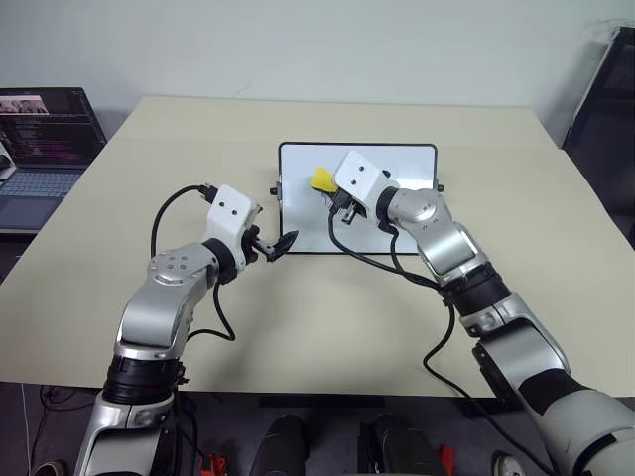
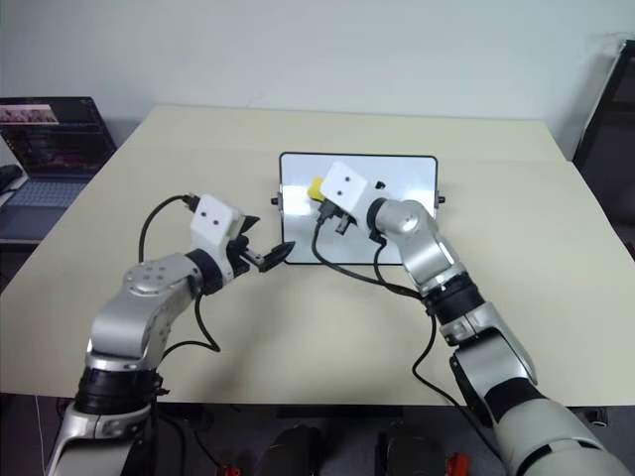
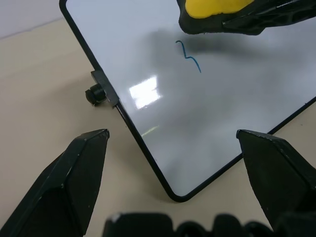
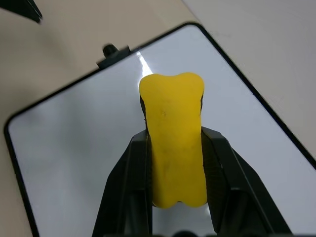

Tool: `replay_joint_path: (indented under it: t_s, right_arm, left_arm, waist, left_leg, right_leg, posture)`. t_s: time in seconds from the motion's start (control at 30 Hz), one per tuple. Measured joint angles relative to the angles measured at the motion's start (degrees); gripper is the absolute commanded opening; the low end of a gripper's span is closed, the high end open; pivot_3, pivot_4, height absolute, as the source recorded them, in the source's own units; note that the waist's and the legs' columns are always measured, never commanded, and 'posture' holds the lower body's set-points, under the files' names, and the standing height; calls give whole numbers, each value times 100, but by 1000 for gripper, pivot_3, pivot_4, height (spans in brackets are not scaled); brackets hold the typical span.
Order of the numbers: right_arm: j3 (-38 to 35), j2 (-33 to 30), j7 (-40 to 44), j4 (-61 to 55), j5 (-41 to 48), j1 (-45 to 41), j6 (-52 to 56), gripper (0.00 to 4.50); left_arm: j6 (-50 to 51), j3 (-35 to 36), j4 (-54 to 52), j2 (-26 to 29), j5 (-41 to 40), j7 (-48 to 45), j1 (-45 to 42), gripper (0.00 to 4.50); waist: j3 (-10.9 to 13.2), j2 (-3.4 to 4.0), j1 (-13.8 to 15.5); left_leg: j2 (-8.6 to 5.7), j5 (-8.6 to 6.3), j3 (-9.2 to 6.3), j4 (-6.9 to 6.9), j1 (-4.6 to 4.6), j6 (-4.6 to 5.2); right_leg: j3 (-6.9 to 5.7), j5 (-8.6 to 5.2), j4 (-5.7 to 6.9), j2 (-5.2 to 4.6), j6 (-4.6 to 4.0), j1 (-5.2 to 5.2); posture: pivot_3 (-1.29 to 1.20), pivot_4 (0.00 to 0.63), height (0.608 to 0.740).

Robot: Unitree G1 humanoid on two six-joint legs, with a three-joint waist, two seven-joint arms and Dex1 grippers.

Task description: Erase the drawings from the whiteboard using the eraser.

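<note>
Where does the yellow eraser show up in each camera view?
Left eye: eraser over the whiteboard's upper left.
Right eye: same spot.
Left wrist: top edge, above a blue scribble.
Right wrist: centre, clamped in the right gripper.
Shared landmark: the whiteboard's black frame.

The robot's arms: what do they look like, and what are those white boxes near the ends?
Both arms are jointed silver-grey metal with black bands. Each wrist carries a white box with two small dark dots, and loose black cables loop beside it. The left gripper and right gripper each have two pointed black fingers.
</note>
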Motion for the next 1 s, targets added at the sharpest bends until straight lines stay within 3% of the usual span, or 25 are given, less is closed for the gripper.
replay_joint_path:
  t_s: [0.43, 0.8, 1.0]
  right_arm:
    - [68, 436, -126, 1776, -411, -753, -681, 997]
    - [251, 197, 368, 1797, -639, -735, -913, 997]
    - [306, 169, 194, 1869, -795, -735, -1154, 997]
  left_arm:
    - [100, -366, 325, 18, 24, -226, -222, 4500]
    - [207, -322, 291, 60, 22, -117, -236, 4500]
    - [208, -320, 291, 68, 21, -103, -249, 4500]
  waist:
    - [2, 3, -71]
    - [1, 3, -90]
    - [2, 3, -90]
  left_leg:
    - [1, 0, 0, -2, -1, 0]
    - [0, 0, -4, 4, 2, 0]
    - [0, 1, -3, 4, 2, 0]
  right_leg:
    - [1, 0, 4, 0, 0, -4]
    - [0, 0, 11, -1, 0, -1]
    - [1, 0, 11, -1, 0, -1]
  posture:
    - [0, 150, 740]
    - [0, 150, 740]
    - [0, 150, 740]
